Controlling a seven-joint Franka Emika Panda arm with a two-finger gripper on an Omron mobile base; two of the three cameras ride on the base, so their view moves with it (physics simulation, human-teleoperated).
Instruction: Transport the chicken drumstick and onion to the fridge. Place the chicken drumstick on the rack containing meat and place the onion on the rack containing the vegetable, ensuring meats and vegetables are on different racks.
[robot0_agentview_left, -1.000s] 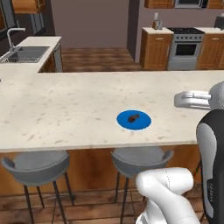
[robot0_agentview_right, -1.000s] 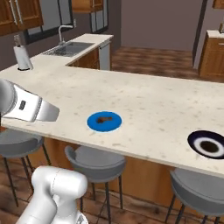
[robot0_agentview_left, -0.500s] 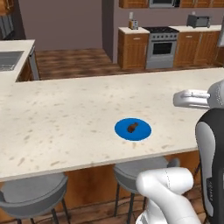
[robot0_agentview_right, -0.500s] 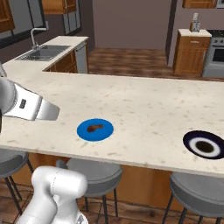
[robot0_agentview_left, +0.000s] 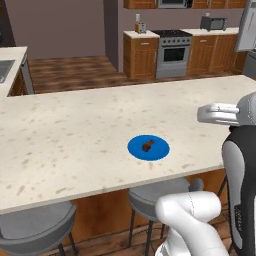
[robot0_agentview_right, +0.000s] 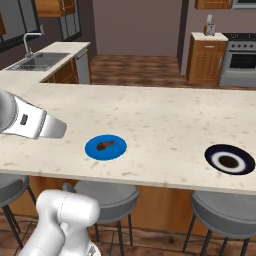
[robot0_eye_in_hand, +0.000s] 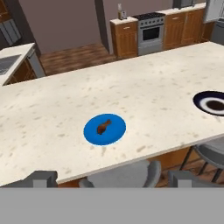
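Observation:
The chicken drumstick (robot0_agentview_left: 147, 146) (robot0_agentview_right: 104, 146) (robot0_eye_in_hand: 103, 127) is a small brown piece lying on a blue plate (robot0_agentview_left: 160, 149) (robot0_agentview_right: 91, 149) (robot0_eye_in_hand: 114, 135) near the front edge of the pale stone counter (robot0_agentview_left: 75, 130). To its right, the onion (robot0_agentview_right: 228, 161) (robot0_eye_in_hand: 215, 105) sits as a dark lump in a dark blue plate with a white ring (robot0_agentview_right: 215, 156). My gripper (robot0_eye_in_hand: 113, 178) hangs back from the counter, above the stools. It is open and holds nothing. A grey metallic panel at the far right back looks like the fridge (robot0_agentview_left: 247, 27).
Grey bar stools (robot0_agentview_left: 35, 230) (robot0_agentview_right: 225, 212) stand under the counter's front edge. A sink (robot0_agentview_right: 42, 60) is set in the side counter at left. A stove (robot0_agentview_left: 173, 52) and wooden cabinets (robot0_agentview_left: 140, 55) line the back wall across a wooden floor.
The whole picture has slid leftward, so the base has moved, swinging toward the right. The plates and food have stayed put on the counter, and the gripper has stayed open.

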